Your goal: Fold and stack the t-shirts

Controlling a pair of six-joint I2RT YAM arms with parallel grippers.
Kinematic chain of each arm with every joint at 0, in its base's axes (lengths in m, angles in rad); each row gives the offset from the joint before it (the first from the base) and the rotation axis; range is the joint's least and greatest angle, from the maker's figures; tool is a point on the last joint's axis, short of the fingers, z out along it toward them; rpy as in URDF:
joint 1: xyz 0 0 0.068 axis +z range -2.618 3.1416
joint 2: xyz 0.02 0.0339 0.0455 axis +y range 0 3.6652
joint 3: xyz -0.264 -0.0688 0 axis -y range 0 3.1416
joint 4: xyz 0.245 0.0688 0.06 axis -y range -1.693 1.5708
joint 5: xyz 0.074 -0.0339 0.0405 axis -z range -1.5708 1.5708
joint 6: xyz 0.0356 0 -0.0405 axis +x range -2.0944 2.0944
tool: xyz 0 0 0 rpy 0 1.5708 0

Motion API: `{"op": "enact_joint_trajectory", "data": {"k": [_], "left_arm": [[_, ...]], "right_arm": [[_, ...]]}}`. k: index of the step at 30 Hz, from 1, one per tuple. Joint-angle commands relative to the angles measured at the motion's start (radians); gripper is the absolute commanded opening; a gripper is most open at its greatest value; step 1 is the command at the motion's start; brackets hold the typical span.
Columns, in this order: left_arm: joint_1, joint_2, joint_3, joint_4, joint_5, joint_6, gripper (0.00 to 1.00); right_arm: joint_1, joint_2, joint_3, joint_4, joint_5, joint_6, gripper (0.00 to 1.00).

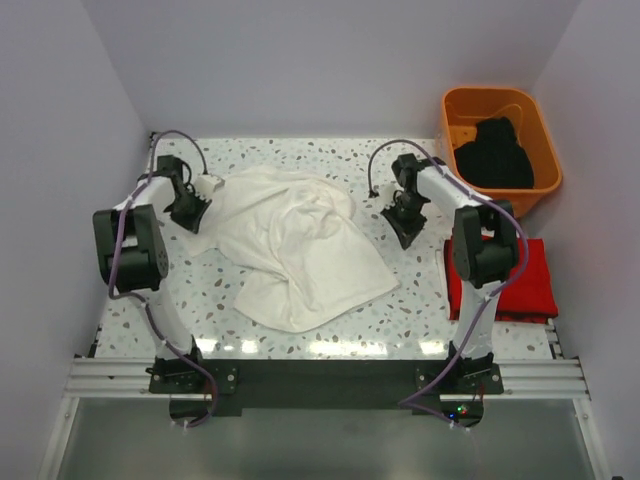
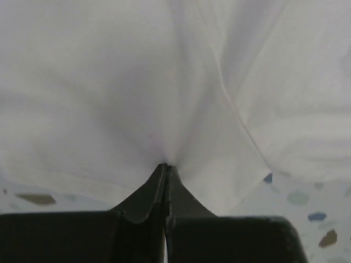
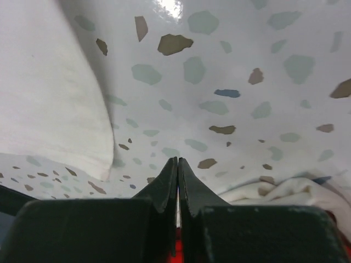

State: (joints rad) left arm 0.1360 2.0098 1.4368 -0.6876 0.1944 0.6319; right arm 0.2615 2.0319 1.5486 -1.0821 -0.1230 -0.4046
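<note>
We judge the step in hand to be spreading the white t-shirt (image 1: 300, 250) flat before any fold. It lies rumpled in a loose heap across the middle of the tabletop (image 1: 400, 315), deeply creased, with 1 corner trailing toward the near edge. Our left gripper (image 2: 165, 169) is closed tight on a pinch of its cloth at the far-left edge, and the fabric fans out in taut pleats from the tips. Our right gripper (image 3: 177, 162) hangs just to the right of the shirt over bare speckled surface, its jaws pressed together with nothing between them. The next move, as we see it, calls for the right gripper to open and take the opposite edge so the 2 arms can pull the cloth smooth. The red t-shirt (image 1: 530, 280) lies folded flat at the right edge; the black t-shirt (image 1: 495, 155) sits bunched in the orange tub (image 1: 452, 110).
</note>
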Motion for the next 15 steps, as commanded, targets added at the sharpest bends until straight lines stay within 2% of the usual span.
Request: {"op": "enact_joint_trajectory", "data": {"k": [1, 2, 3, 5, 7, 8, 10, 11, 14, 15], "left_arm": [[0.063, -0.207, -0.167, -0.17, -0.064, 0.097, 0.0], [0.073, -0.248, -0.215, -0.185, -0.076, 0.121, 0.0], [0.079, -0.32, -0.311, -0.194, -0.117, 0.132, 0.0], [0.093, -0.382, -0.398, -0.198, -0.17, 0.146, 0.0], [0.093, -0.437, -0.475, -0.193, -0.222, 0.144, 0.0], [0.093, -0.45, -0.486, -0.193, -0.216, 0.137, 0.03], [0.094, -0.447, -0.466, -0.204, -0.199, 0.131, 0.2], [0.093, -0.444, -0.451, -0.208, -0.163, 0.12, 0.34], [0.093, -0.408, -0.363, -0.237, -0.124, 0.103, 0.51], [0.094, -0.387, -0.307, -0.243, -0.106, 0.103, 0.53]], "right_arm": [[-0.002, 0.024, 0.12, -0.116, -0.025, -0.069, 0.0], [-0.002, 0.019, 0.122, -0.127, -0.053, -0.068, 0.0], [-0.001, -0.002, 0.102, -0.134, -0.094, -0.068, 0.27], [0.005, -0.031, 0.055, -0.116, -0.133, -0.047, 0.56], [0.022, -0.064, -0.034, -0.066, -0.144, -0.031, 0.58], [0.041, -0.071, -0.062, -0.041, -0.138, -0.02, 0.58], [0.051, -0.072, -0.116, 0.028, -0.126, 0.019, 0.58], [0.056, -0.067, -0.125, 0.051, -0.122, 0.035, 0.58], [0.056, -0.038, -0.119, 0.112, -0.106, 0.084, 0.58], [0.056, -0.033, -0.099, 0.119, -0.101, 0.096, 0.58]]}}
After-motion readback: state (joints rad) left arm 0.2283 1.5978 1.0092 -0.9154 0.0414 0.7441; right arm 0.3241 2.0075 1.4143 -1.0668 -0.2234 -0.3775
